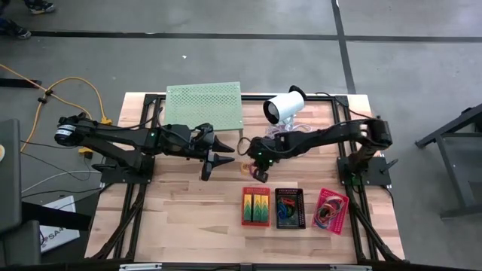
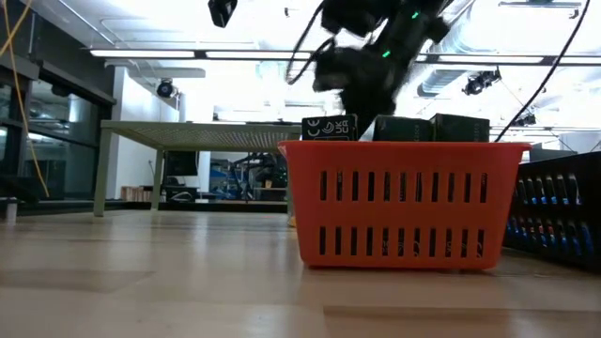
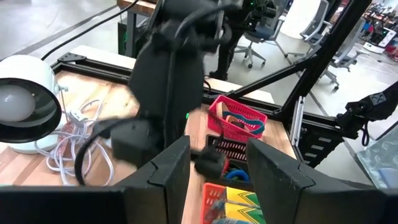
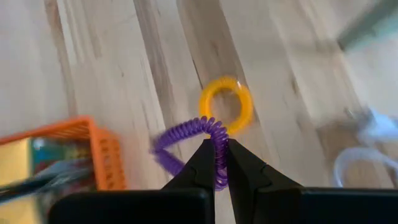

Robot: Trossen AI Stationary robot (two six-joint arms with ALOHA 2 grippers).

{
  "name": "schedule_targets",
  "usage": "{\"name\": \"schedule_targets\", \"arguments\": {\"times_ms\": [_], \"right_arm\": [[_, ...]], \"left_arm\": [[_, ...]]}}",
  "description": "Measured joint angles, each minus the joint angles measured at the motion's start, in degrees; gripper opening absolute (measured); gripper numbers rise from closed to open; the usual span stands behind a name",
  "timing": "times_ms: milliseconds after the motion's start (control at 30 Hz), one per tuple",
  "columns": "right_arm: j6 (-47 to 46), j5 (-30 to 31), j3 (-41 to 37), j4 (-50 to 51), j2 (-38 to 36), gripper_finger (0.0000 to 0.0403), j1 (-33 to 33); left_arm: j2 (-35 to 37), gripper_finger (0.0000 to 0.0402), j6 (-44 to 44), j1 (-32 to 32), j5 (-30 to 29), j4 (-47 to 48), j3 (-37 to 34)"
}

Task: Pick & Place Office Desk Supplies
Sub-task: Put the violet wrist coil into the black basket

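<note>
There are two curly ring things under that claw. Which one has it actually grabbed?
The purple coil loop: the right gripper is shut on it. The orange loop lies free on the table just beyond it, untouched by the fingers.

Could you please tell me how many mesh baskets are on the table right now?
3, in a row along the table's front: the red basket on the left, the black basket in the middle, the pink basket on the right. None seems hidden.
</note>
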State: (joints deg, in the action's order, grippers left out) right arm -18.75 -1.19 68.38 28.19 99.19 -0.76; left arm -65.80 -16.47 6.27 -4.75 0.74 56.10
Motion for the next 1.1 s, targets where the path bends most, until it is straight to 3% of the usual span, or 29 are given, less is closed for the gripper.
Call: {"name": "schedule_targets", "arguments": {"times_ms": [467,1100], "right_arm": [[-22.5,5.9,0.0,17.2,-9.3,0.0011,8.8],[-57.2,12.9,0.0,23.4,-10.8,0.0011,28.3]], "left_arm": [[0.0,0.0152,0.0,0.0,0.0,-1.2,0.0],[0.0,0.0152,0.0,0.0,0.0,-1.2,0.0]]}}
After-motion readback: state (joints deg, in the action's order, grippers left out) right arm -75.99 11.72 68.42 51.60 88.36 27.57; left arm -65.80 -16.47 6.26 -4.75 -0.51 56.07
